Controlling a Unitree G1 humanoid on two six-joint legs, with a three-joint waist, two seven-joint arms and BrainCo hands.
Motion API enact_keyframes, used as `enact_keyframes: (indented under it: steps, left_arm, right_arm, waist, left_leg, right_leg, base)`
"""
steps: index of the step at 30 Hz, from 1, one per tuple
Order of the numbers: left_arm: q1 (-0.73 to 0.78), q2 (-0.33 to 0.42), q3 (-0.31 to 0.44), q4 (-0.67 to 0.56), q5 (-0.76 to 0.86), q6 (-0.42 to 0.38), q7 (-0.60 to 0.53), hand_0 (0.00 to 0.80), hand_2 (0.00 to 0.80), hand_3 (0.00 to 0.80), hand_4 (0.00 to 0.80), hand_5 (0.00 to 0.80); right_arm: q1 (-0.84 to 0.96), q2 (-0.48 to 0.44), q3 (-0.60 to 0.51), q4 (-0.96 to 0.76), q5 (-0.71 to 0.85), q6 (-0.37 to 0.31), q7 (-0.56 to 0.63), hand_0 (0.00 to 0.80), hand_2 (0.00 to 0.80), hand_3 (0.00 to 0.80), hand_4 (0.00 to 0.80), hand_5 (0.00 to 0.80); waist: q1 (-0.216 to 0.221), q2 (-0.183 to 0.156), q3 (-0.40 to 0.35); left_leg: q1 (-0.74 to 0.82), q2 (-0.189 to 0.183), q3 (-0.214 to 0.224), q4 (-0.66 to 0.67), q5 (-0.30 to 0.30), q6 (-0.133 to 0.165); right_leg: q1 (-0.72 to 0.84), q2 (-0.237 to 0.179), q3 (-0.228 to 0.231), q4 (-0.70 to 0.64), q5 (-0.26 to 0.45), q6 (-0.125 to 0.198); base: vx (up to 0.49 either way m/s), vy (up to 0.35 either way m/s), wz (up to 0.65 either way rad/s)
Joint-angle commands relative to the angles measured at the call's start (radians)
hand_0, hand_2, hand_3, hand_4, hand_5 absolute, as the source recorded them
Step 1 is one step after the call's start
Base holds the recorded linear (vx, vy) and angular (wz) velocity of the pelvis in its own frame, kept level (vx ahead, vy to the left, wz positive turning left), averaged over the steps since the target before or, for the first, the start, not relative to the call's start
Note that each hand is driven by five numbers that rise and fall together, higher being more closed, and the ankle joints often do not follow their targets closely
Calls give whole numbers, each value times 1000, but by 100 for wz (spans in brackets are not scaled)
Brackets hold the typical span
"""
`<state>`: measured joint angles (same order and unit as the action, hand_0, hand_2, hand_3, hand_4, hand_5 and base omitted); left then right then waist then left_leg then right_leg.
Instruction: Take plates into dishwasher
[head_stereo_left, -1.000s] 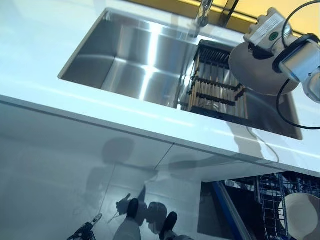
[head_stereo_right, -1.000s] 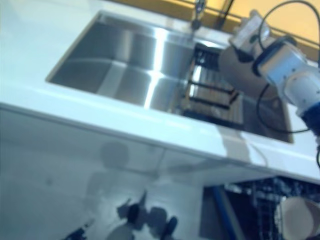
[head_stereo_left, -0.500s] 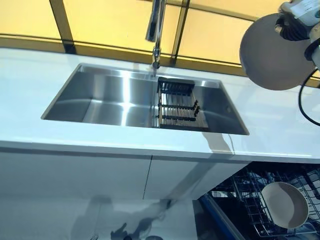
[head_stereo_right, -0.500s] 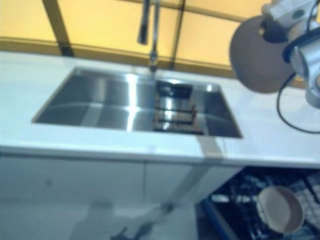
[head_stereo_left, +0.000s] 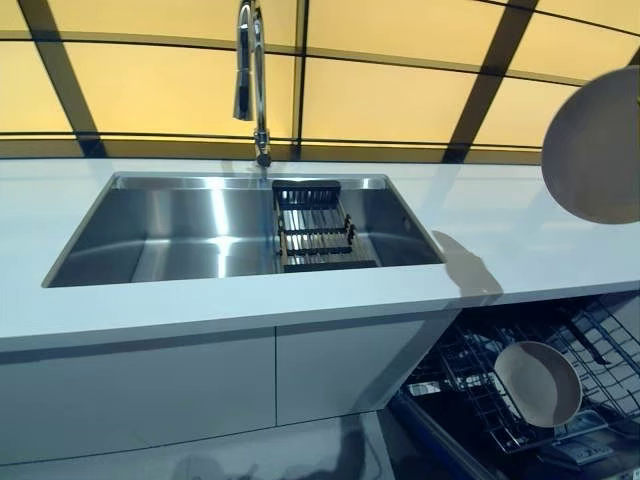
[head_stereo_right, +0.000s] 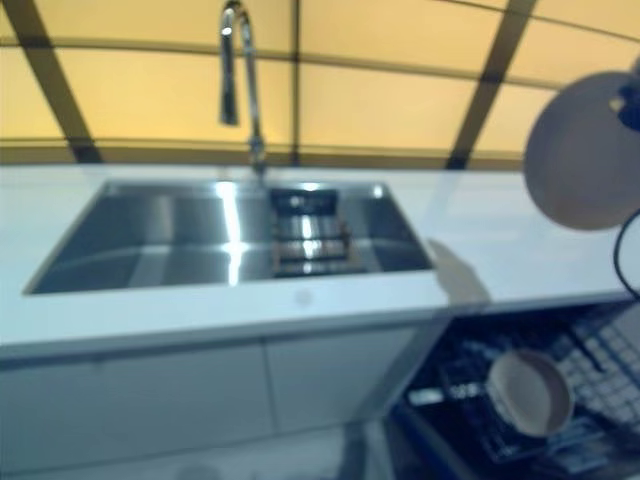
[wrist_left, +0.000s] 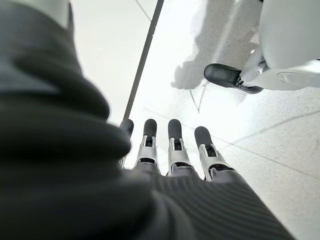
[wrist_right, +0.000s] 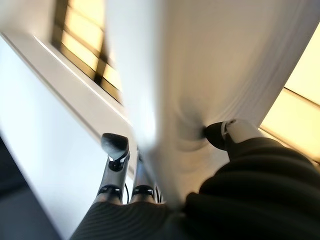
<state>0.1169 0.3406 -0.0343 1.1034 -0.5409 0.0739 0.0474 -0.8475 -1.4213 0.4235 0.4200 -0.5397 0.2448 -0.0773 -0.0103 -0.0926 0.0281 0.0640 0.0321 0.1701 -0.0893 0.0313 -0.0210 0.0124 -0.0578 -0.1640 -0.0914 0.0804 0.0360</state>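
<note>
My right hand (wrist_right: 220, 200) is shut on a pale round plate (head_stereo_left: 595, 150). In the right wrist view the thumb (wrist_right: 226, 135) presses one face of the plate (wrist_right: 200, 60) and the fingers (wrist_right: 115, 150) lie on the other. The plate is held upright in the air, above the white countertop (head_stereo_left: 520, 230), right of the sink and over the open dishwasher rack (head_stereo_left: 470, 380). Another pale plate (head_stereo_left: 538, 383) stands in that rack. My left hand (wrist_left: 175, 145) shows only in its wrist view, fingers straight, empty, pointing at the floor.
A steel sink (head_stereo_left: 200, 230) with a tall faucet (head_stereo_left: 250, 70) is set in the countertop. A dark slatted drying rack (head_stereo_left: 315, 230) sits in its right part. White cabinet fronts (head_stereo_left: 200, 390) run below, left of the dishwasher. Yellow window panels stand behind.
The whole picture has swung and levelled: the camera moved. The held plate has gone from above the sink's drying rack to the right, over the counter above the dishwasher.
</note>
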Motion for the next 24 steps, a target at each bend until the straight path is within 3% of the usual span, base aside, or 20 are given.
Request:
enact_keyframes:
  steps: [1,12,24]
  left_arm:
    - [-39,11,14,67,36,-19,-11,0,0,0,0,0]
    - [-38,17,36,79,55,-14,-23,0,0,0,0,0]
    - [-47,26,46,78,71,-11,-26,0,0,0,0,0]
  right_arm:
    - [35,-37,-154,76,52,32,-74,800,800,800,800,800]
    - [423,12,-475,93,106,-12,-91,800,800,800,800,800]
    - [592,131,-561,81,105,-32,-85,800,800,800,800,800]
  waist:
    - [9,2,3]
    - [-25,11,4]
    - [-40,30,21]
  left_leg:
    - [52,-6,11,2,-137,40]
    - [55,-2,37,2,-138,45]
    - [49,1,48,2,-136,47]
  right_leg:
    - [75,4,-22,4,-99,76]
    - [66,10,6,4,-94,71]
    - [55,11,17,4,-91,65]
  base:
    - [12,-19,-12]
    - [10,-23,-12]
    - [6,-41,-2]
